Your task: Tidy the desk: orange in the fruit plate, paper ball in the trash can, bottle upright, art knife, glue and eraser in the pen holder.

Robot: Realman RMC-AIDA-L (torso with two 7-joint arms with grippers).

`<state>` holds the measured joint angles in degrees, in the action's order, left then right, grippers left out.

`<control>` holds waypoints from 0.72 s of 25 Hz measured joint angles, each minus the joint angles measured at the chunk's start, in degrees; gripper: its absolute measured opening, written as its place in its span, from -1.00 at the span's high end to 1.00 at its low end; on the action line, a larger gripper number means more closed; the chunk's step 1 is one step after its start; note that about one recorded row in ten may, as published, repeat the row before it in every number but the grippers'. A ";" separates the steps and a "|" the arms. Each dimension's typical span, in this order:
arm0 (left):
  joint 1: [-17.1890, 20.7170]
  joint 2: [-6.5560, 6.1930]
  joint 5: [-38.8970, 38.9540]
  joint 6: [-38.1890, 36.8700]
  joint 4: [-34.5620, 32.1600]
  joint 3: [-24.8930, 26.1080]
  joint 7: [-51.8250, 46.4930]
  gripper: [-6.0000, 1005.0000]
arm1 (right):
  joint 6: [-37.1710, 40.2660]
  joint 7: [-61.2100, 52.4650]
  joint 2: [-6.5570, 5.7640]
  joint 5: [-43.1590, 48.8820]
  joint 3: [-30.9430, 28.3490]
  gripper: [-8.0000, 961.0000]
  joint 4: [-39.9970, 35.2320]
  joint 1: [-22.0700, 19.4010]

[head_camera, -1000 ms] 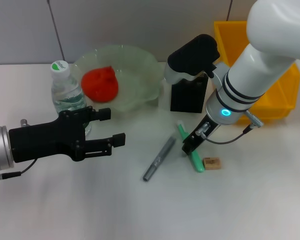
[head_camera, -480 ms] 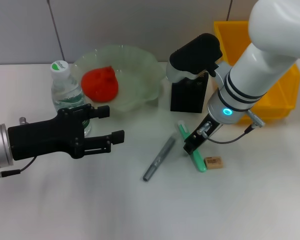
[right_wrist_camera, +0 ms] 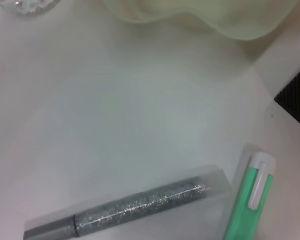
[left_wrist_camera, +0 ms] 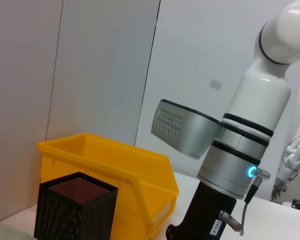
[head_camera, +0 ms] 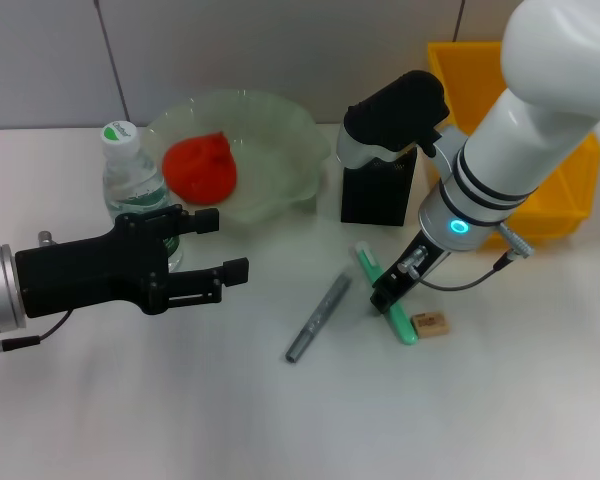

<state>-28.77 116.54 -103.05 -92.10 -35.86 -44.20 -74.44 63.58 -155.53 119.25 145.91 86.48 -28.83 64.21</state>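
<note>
The orange (head_camera: 200,168) lies in the pale green fruit plate (head_camera: 285,125). Left of the plate the bottle (head_camera: 130,180) stands upright, with my left gripper (head_camera: 218,247) open and empty just in front of it. The silver glue stick (head_camera: 317,318) (right_wrist_camera: 140,207), the green art knife (head_camera: 392,305) (right_wrist_camera: 247,205) and the eraser (head_camera: 427,324) lie on the table before the black mesh pen holder (head_camera: 380,190). My right gripper (head_camera: 390,289) points down directly over the art knife. The paper ball is out of view.
A yellow bin (head_camera: 555,170) (left_wrist_camera: 110,170) stands at the back right, beside the pen holder (left_wrist_camera: 75,210). The right arm's big white links reach over it. Bare white table lies in front of the glue stick and the left arm.
The right arm has shifted a little to the right and toward the front, staying over the art knife. The left gripper has hardly moved.
</note>
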 joint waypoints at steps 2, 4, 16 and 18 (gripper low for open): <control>0.00 0.00 0.00 0.00 0.00 0.00 0.00 -0.55 | -0.01 -0.01 0.01 0.00 0.00 0.31 0.00 -0.04; 0.00 0.00 0.01 0.00 0.00 -0.01 0.00 -0.55 | -0.02 -0.01 0.01 0.00 0.00 0.31 0.00 -0.04; 0.04 0.11 0.06 -0.01 0.00 -0.01 0.00 -0.54 | -0.12 0.02 0.02 0.00 0.01 0.58 0.00 -0.11; 0.03 0.13 0.05 -0.01 0.00 0.00 0.00 -0.54 | -0.12 0.02 0.02 -0.01 0.00 0.64 0.00 -0.13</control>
<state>-28.74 116.67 -103.00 -92.11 -35.86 -44.21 -74.44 63.45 -155.52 119.27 145.90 86.48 -28.83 64.08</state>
